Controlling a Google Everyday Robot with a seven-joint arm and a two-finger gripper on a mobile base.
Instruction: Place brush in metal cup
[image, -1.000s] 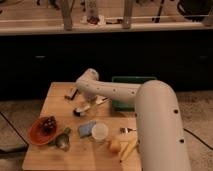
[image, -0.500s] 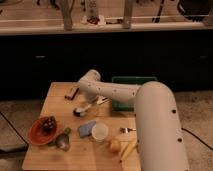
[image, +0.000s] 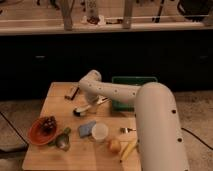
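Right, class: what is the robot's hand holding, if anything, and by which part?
Cannot be told: the hand is down at the brush near the middle of the table, any hold hidden.

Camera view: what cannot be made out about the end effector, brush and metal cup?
- End effector, above the table centre: largely hidden by the arm.
- Brush: too small to tell held or lying.
- Metal cup, front left: blurred, inside unseen.

A: How was the scene lit?
B: Dimly and warmly; the bench (image: 75, 157) was lit from above, the background left dark.
A: Was anything brightened?
B: The arm's (image: 155, 115) top, down to the gripper (image: 92, 106), held low over mid-bench.
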